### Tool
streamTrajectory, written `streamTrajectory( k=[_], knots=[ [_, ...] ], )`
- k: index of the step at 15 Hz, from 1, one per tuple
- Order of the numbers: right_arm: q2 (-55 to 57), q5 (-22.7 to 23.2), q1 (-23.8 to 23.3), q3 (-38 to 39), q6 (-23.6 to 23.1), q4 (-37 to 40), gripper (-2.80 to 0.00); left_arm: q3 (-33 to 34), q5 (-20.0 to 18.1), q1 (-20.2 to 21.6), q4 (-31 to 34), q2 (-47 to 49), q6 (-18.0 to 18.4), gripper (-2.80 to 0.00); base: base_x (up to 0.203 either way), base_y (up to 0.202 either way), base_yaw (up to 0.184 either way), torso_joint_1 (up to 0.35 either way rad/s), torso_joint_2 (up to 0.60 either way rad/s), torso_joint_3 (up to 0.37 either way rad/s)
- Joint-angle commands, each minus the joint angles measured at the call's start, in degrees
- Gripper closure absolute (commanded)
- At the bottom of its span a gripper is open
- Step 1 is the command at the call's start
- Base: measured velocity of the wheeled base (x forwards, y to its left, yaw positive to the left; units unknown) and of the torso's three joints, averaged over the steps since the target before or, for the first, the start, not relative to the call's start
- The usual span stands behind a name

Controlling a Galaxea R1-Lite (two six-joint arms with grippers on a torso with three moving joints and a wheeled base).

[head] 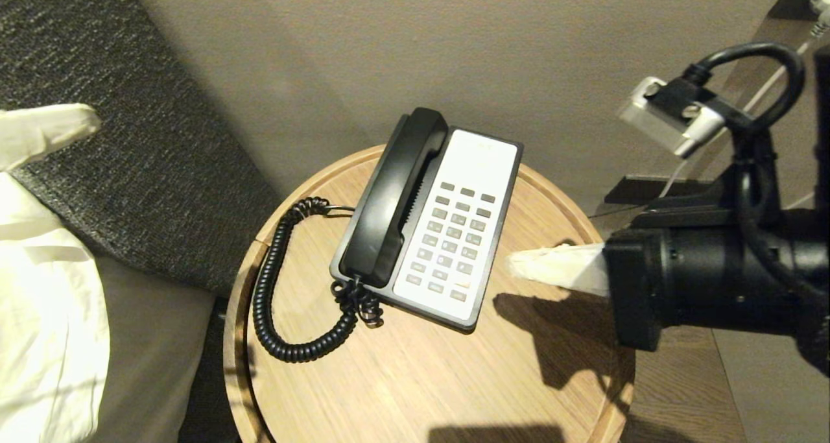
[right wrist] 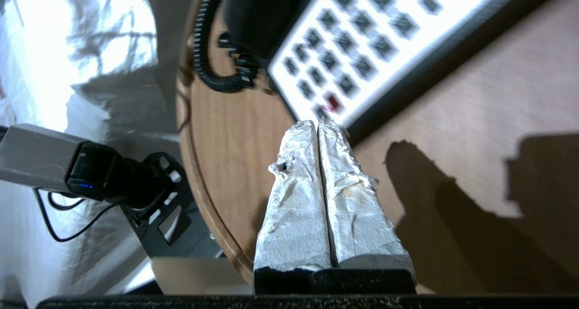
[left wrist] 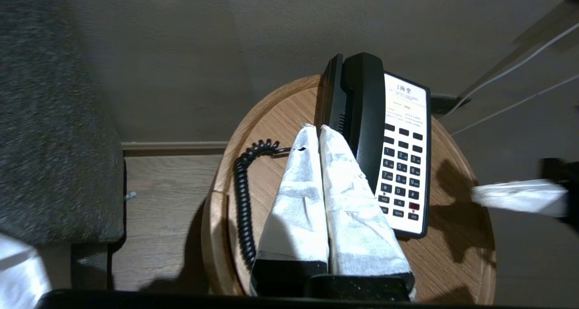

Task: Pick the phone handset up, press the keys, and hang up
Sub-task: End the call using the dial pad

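Observation:
The black phone handset [head: 395,196] [left wrist: 366,114] lies in its cradle on the left side of the phone base [head: 483,164], which sits on a round wooden table [head: 421,378]. Its coiled cord [head: 272,287] loops over the table's left side. Grey keys [head: 454,235] [left wrist: 401,166] [right wrist: 348,51] fill the white faceplate. My right gripper [head: 519,264] [right wrist: 318,124], paper-wrapped and shut on nothing, hovers just off the phone's right edge near the lowest key rows. My left gripper [head: 87,120] [left wrist: 315,129] is shut and empty, raised well to the left of the table.
A dark grey upholstered panel [head: 130,138] and white bedding [head: 45,300] stand left of the table. A beige wall runs behind. Thin cables [left wrist: 511,69] trail at the back right. Grey-and-black equipment [right wrist: 68,173] sits beside the table's near rim.

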Motion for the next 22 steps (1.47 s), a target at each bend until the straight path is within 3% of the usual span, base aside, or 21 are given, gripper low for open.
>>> streamTrajectory(
  k=[1, 22],
  knots=[
    [6.7, -0.4, 1.9, -0.9, -0.1, -1.8, 0.0, 1.5, 0.2, 0.0, 0.2, -4.9, 0.0, 0.0, 0.0, 0.0, 0.0, 0.0, 0.0, 0.0],
    [11.0, -5.2, 0.8, 0.1, -2.0, -3.9, 0.0, 5.1, 0.2, 0.0, 0.4, -8.3, -0.3, 0.0, 0.0, 0.0, 0.0, 0.0, 0.0, 0.0]
  ],
)
